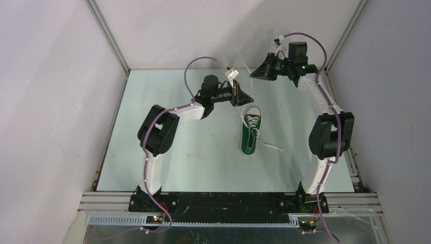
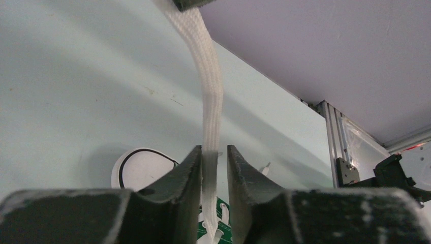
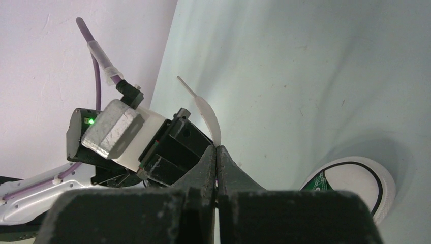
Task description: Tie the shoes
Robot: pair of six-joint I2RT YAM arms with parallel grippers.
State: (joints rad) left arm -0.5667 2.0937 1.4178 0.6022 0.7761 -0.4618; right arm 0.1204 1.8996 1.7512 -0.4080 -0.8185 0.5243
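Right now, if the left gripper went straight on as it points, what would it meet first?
The flat white shoelace that runs between the fingers of the left gripper; beyond it, probably the right arm or the side wall, though depth is unclear.

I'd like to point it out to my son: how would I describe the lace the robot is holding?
On the table, find the green sneaker in the middle. Its held lace climbs off the shoe, passes between the left fingers and ends pinched in the right fingers, unlike the loose lace lying beside the heel.
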